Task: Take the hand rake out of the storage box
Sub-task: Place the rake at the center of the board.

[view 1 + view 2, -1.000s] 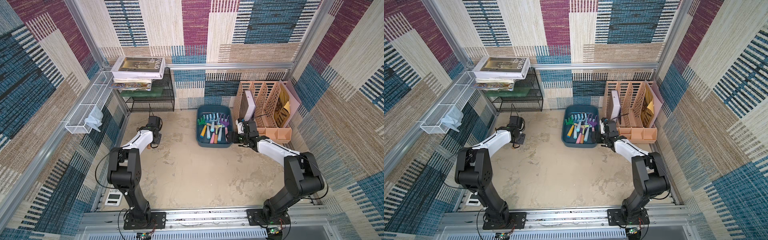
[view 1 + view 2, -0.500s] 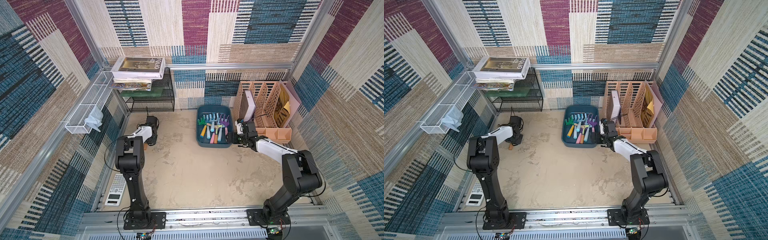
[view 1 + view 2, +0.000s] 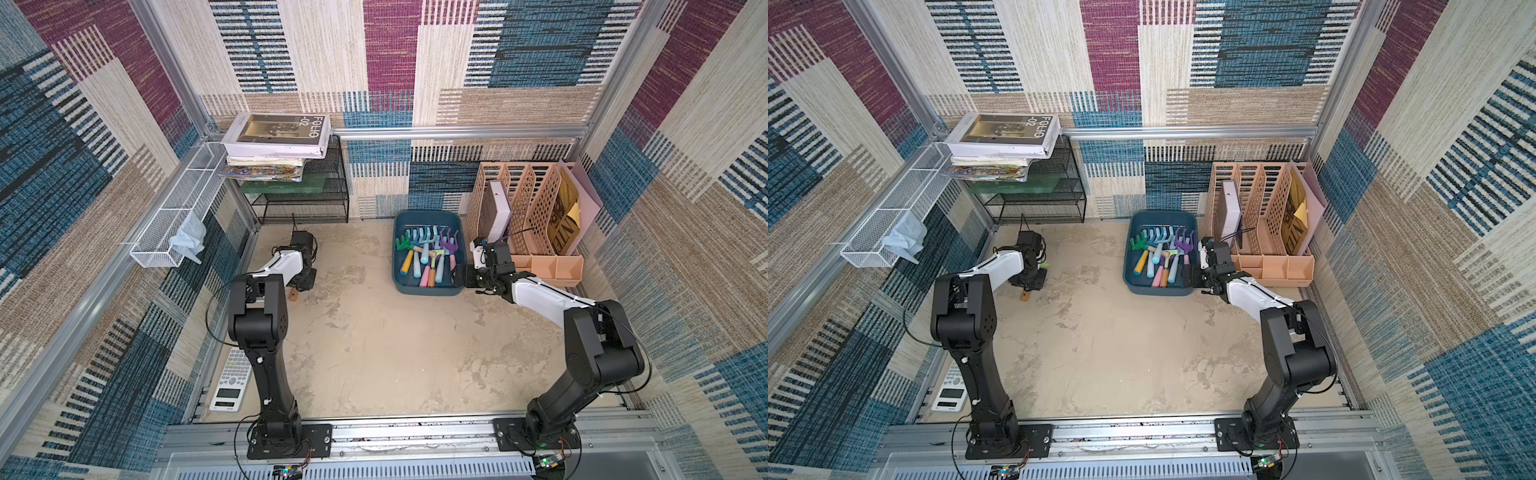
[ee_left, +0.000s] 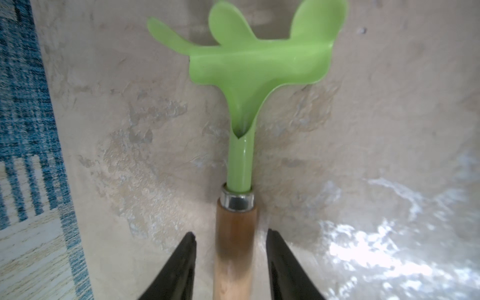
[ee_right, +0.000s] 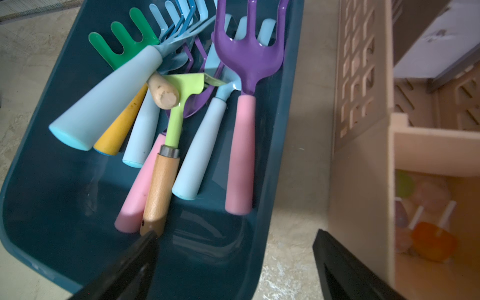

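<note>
A hand rake [image 4: 235,228] with a light green head and a wooden handle lies on the beige table at the left, outside the storage box; its handle end [image 3: 293,295] shows in a top view. My left gripper [image 4: 230,232] stands over the handle, open, with a gap on each side. The dark teal storage box [image 3: 428,291] sits at the back middle in both top views and holds several coloured garden tools [image 5: 239,145]. My right gripper [image 5: 235,232] is open and straddles the box's wall [image 5: 275,155], with one finger inside and the other outside.
A peach file organizer [image 3: 532,216] stands right beside the box and the right gripper. A black mesh shelf [image 3: 303,199] with stacked books is at the back left. A white wire basket [image 3: 174,220] hangs on the left wall. A calculator [image 3: 230,380] lies at the front left.
The left arm folded back and its gripper came down onto the table with the rake. Its jaws then opened off the handle. The right arm has barely moved.
</note>
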Robot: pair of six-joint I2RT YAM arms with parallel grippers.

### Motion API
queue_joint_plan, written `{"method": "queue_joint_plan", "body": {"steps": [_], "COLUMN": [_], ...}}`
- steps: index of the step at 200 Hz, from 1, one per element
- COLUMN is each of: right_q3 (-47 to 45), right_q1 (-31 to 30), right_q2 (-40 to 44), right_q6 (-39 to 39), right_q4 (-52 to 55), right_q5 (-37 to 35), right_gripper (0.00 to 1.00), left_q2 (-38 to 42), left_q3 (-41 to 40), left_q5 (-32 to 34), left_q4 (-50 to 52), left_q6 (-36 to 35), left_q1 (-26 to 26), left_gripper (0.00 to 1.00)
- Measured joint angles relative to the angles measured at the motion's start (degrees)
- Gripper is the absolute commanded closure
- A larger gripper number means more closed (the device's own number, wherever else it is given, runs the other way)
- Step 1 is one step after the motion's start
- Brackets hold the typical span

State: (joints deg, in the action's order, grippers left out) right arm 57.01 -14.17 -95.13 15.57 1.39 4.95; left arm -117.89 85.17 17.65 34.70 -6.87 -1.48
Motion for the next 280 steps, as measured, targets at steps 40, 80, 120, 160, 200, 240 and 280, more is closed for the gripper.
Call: {"method": "queue_joint_plan", "body": {"steps": [40,80,120,160,200,240,280], "right_q3": [0.00,0.00,0.00,0.00,0.00,-1.49,-3.93], "right_q1": [-0.02,-0.13,-0.24,-0.31,-0.33,-0.42,-0.44], "right_q2": [-0.07,-0.15,-0.70,-0.81,-0.46,2.84,7.34], "right_q6": [0.00,0.00,0.00,0.00,0.00,0.07,0.74], "right_q4": [0.00,0.00,0.00,0.00,0.02,-0.90,-2.45], "right_q5": [0.00,0.02,0.02,0.02,-0.02,-0.44,-1.51], "right_gripper": [0.05,0.04,0.04,0.04,0.04,0.05,0.04], "left_q2": [-1.03,-3.67,-5.27,-5.38,-2.75,8.20,18.95], "left_q3": [1.84,4.87,7.28,7.67,5.97,3.23,2.80], "left_q5": [-3.34,-4.31,-4.79,-4.76,-3.89,0.63,1.99], "left_q4": [1.92,4.17,5.16,5.57,6.38,7.45,7.10], "left_q6": [1.79,3.43,4.81,4.74,5.16,8.63,14.03], "left_q1": [-2.19,-3.58,-4.57,-4.66,-4.76,-0.39,14.71], "left_gripper": [0.68,0.77,0.79,0.70,0.49,0.26,0.24]}}
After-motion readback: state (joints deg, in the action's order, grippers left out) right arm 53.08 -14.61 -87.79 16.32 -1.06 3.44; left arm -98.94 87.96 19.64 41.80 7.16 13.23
